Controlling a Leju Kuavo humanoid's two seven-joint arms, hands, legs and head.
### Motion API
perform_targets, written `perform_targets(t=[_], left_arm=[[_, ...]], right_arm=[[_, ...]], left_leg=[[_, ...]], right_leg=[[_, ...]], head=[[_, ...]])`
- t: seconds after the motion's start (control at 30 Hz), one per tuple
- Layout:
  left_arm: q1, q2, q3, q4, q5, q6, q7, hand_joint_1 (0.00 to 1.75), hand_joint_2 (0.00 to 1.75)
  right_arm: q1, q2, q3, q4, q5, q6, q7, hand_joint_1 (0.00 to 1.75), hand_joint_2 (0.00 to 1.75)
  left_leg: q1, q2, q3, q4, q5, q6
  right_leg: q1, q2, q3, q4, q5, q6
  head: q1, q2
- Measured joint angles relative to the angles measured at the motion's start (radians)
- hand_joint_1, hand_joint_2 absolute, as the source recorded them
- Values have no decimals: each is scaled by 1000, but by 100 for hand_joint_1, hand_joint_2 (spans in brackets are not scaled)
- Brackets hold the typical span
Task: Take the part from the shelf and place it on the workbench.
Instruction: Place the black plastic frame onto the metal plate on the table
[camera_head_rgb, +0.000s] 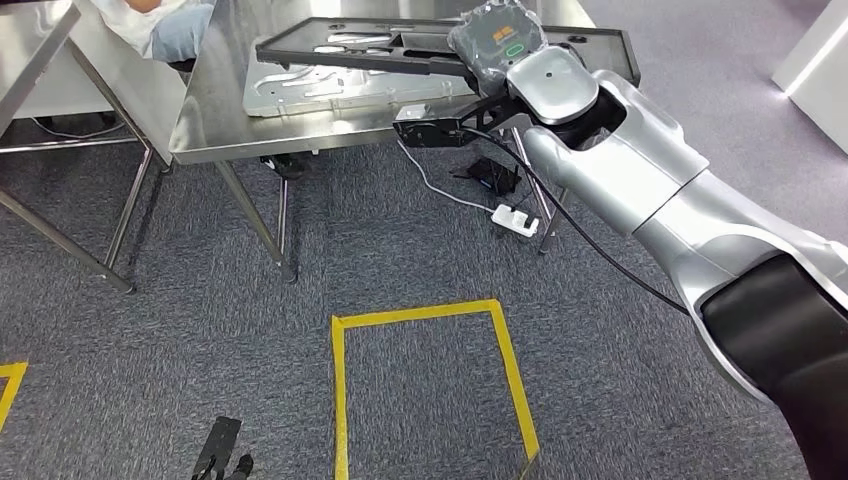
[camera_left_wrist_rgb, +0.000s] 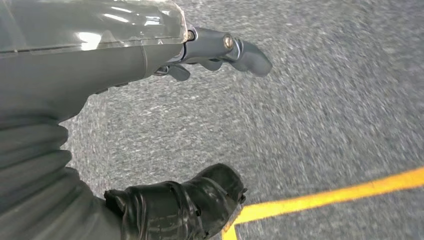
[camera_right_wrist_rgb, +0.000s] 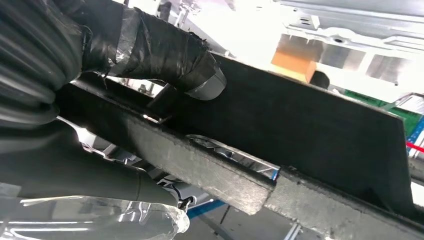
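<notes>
Robot hand, right (camera_head_rgb: 497, 42), is clamped on the near edge of the black flat part (camera_head_rgb: 400, 48), held level well above the steel worktop (camera_head_rgb: 210, 120). Stiff, broad and thin, it is judged prone to tipping when gripped off-centre. Left robot hand (camera_left_wrist_rgb: 220, 50) hangs unloaded, fingers apart.

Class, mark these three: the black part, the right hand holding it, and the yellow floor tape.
black part (camera_head_rgb: 330, 52): head view, near rail of frame.
right hand (camera_head_rgb: 497, 42): head view, back of hand.
yellow floor tape (camera_head_rgb: 415, 314): head view, far edge.
</notes>
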Motion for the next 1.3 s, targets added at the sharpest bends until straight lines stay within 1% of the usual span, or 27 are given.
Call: perform_targets(t=[0.07, 0.1, 0.17, 0.2, 0.23, 0.27, 0.33, 0.4, 0.47, 0.57, 0.6, 0.67, 0.7, 0.73, 0.77, 0.8, 0.83, 0.87, 0.9, 0.93, 1.03, 1.1, 1.13, 1.2, 1.23, 1.27, 1.3], left_arm=[[1, 0, 0, 0, -4, 2, -1, 0, 175], [1, 0, 1, 0, -6, 4, -1, 0, 175], [1, 0, 3, 0, -10, 6, -2, 0, 175], [1, 0, 4, 0, -10, 6, -3, 0, 175], [2, 0, 6, 0, -11, 7, -4, 0, 175], [2, 0, 8, 0, -11, 8, -4, 0, 175], [4, 0, 9, 0, -12, 8, -4, 0, 175], [4, 0, 10, 0, -15, 10, -4, 0, 175], [4, -1, 11, 0, -19, 15, -4, 0, 175], [5, -1, 16, 0, -26, 19, -4, 0, 175], [3, -1, 17, 0, -29, 19, -4, 0, 175], [2, -1, 19, 0, -31, 19, -4, 0, 175], [2, -2, 20, 0, -33, 18, -4, 0, 175], [3, -2, 21, 0, -35, 18, -4, 0, 175], [4, -3, 21, 0, -37, 17, -4, 0, 175], [4, -3, 22, 0, -39, 17, -5, 0, 175], [4, -3, 22, 0, -41, 16, -6, 0, 175], [3, -3, 22, 0, -43, 16, -7, 0, 175], [3, -3, 22, 0, -45, 15, -8, 0, 175], [2, -4, 22, 0, -47, 15, -9, 0, 175], [0, -4, 23, 0, -49, 11, -12, 0, 175], [-1, -6, 23, -1, -51, 7, -14, 0, 175], [-2, -6, 23, -1, -52, 4, -15, 0, 175], [-3, -7, 23, -1, -53, 0, -15, 0, 175], [-3, -8, 23, -1, -53, -1, -15, 0, 175], [-2, -8, 23, -1, -54, -1, -15, 0, 175], [-2, -8, 23, -1, -54, -2, -15, 0, 175]], right_arm=[[-2, 0, 0, 0, 0, 0, 0, 175, 175], [-3, 0, 0, 0, 0, 0, 0, 175, 175], [-2, 0, 0, 1, 0, 0, 0, 175, 175], [1, 0, 0, 1, 0, 0, 0, 175, 175], [4, 0, 0, 2, 0, 0, 0, 175, 175], [6, 0, 0, 2, 0, 1, 0, 175, 175], [7, 0, 0, 3, 0, 0, 0, 175, 175], [6, 2, 1, 3, 0, 0, 0, 175, 175], [7, 7, 1, 3, 1, 0, 0, 175, 175], [8, 18, 2, 7, 3, -2, -1, 175, 175], [8, 23, 2, 9, 5, -3, -2, 175, 175], [8, 36, 2, 14, 8, -6, -7, 175, 175], [9, 43, 3, 17, 9, -8, -12, 175, 175], [10, 51, 5, 22, 11, -8, -18, 175, 175], [12, 59, 6, 26, 13, -9, -23, 175, 175], [13, 67, 7, 31, 15, -10, -28, 175, 175], [13, 75, 8, 35, 17, -12, -31, 175, 175], [12, 83, 8, 40, 18, -15, -34, 175, 175], [9, 92, 8, 45, 20, -19, -37, 175, 175], [6, 100, 8, 51, 21, -22, -39, 175, 175], [1, 122, 9, 67, 22, -26, -52, 175, 175], [-4, 135, 9, 77, 22, -28, -60, 175, 175], [-7, 141, 9, 83, 22, -30, -63, 175, 175], [-9, 152, 11, 93, 23, -34, -69, 175, 175], [-7, 156, 12, 97, 23, -35, -72, 175, 175], [-5, 159, 14, 102, 23, -36, -74, 175, 175], [-4, 162, 16, 106, 23, -36, -76, 175, 175]], left_leg=[[6, 2, 15, -19, 3, 6], [9, 3, 23, -27, 4, 10], [9, 4, 30, -27, -2, 15], [9, 3, 31, -24, -7, 16], [10, 3, 33, -19, -12, 16], [11, 1, 34, -13, -18, 14], [14, -3, 37, 4, -36, 7], [13, -6, 33, 23, -53, -5], [11, -7, 29, 28, -58, -15], [15, -4, 26, 41, -72, -30], [16, -3, 11, 72, -87, -36], [19, -1, -48, 179, -126, -47], [21, 0, -83, 234, -139, -50], [22, 0, -109, 267, -136, -52], [22, 0, -118, 265, -116, -53], [22, 0, -109, 227, -78, -51], [22, 0, -85, 161, -35, -49], [20, 0, -58, 100, -5, -45], [17, 0, -34, 48, 11, -41], [13, -1, -19, 20, 14, -36], [10, -1, -5, 1, 5, -22], [16, 0, 9, -13, 5, -10], [18, 0, 15, -17, 4, -4], [16, 1, 23, -18, -3, 5], [16, 0, 27, -17, -8, 7], [16, -1, 33, -16, -13, 7], [16, -4, 39, -14, -19, 6]], right_leg=[[1, -2, -6, 20, -15, 9], [2, -3, -24, 59, -34, 13], [-1, -4, -90, 182, -83, 19], [-3, -4, -124, 236, -95, 22], [-6, -5, -145, 261, -90, 26], [-9, -6, -148, 249, -66, 28], [-14, -8, -109, 138, 6, 30], [-12, -9, -67, 45, 38, 26], [-6, -6, -58, 28, 31, 17], [-12, -3, -50, 19, 29, 0], [-15, -3, -44, 15, 29, -5], [-16, -1, -36, 13, 23, -13], [-16, 0, -32, 13, 20, -14], [-15, 1, -27, 13, 15, -15], [-15, 2, -21, 13, 11, -14], [-15, 2, -13, 13, 5, -13], [-15, 2, -4, 13, -1, -11], [-14, 2, 4, 11, -6, -8], [-13, 2, 9, 10, -10, -5], [-12, 2, 11, 7, -12, 0], [-11, 1, 15, -4, -15, 16], [-9, -4, 1, 32, -36, 22], [-9, -6, -24, 82, -58, 23], [-9, -7, -98, 217, -104, 23], [-8, -7, -129, 265, -111, 24], [-9, -7, -145, 278, -98, 24], [-9, -8, -142, 250, -65, 22]], head=[[2, 0], [4, 0], [4, 0], [4, 0], [4, 0], [4, 0], [5, 0], [4, 0], [3, 0], [0, 0], [-2, 0], [-5, 0], [-5, 0], [-5, 0], [-5, 0], [-5, 0], [-6, 0], [-5, 0], [-5, 0], [-5, 0], [-5, 0], [-3, 0], [-1, 0], [0, 0], [0, 0], [0, 0], [1, 0]])
